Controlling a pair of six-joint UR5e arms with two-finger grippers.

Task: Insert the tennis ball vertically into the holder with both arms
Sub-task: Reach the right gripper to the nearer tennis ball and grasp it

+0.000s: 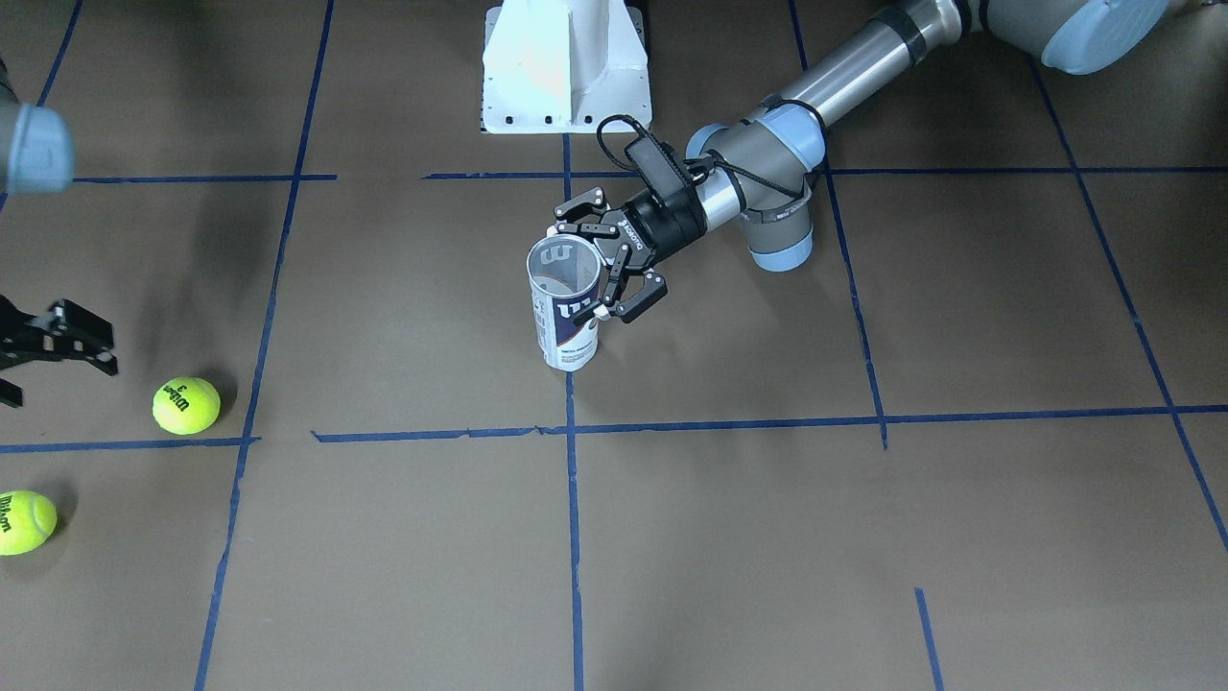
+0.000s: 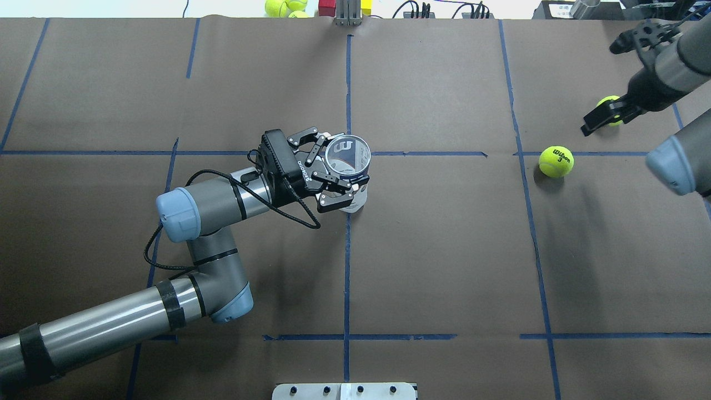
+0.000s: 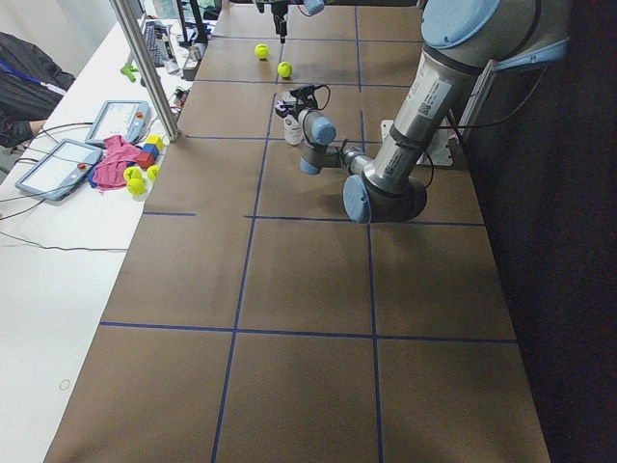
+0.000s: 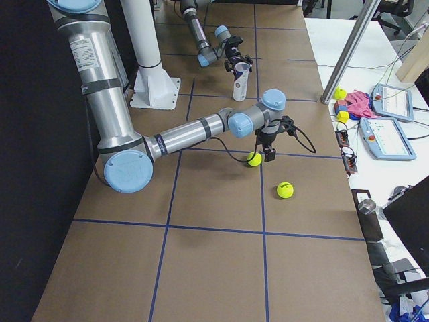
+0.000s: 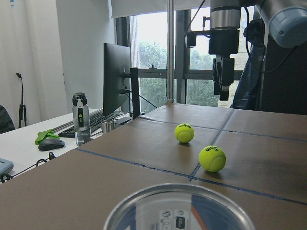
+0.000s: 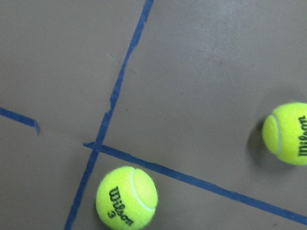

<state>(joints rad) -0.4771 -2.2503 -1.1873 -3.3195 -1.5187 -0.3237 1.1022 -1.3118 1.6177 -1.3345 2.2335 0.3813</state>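
Observation:
The holder (image 1: 564, 305), a clear Wilson can with a navy-and-white label, stands upright and open-topped at mid table (image 2: 348, 157). My left gripper (image 1: 597, 257) reaches in level and is open around its upper part, one finger on each side. The can's metal rim (image 5: 180, 211) fills the bottom of the left wrist view. Two yellow tennis balls lie on the robot's right side: one marked 3 (image 1: 186, 405) (image 2: 556, 161) (image 6: 126, 197) and another (image 1: 24, 522) (image 6: 287, 133) farther out. My right gripper (image 1: 48, 379) hangs open and empty, pointing down above the table near them.
The white metal pedestal (image 1: 566, 67) stands at the robot's base. Blue tape lines (image 2: 347, 261) grid the brown table. More tennis balls (image 2: 283, 6) and coloured blocks (image 2: 328, 6) lie past the far edge. Tablets (image 4: 389, 137) lie on the side desk.

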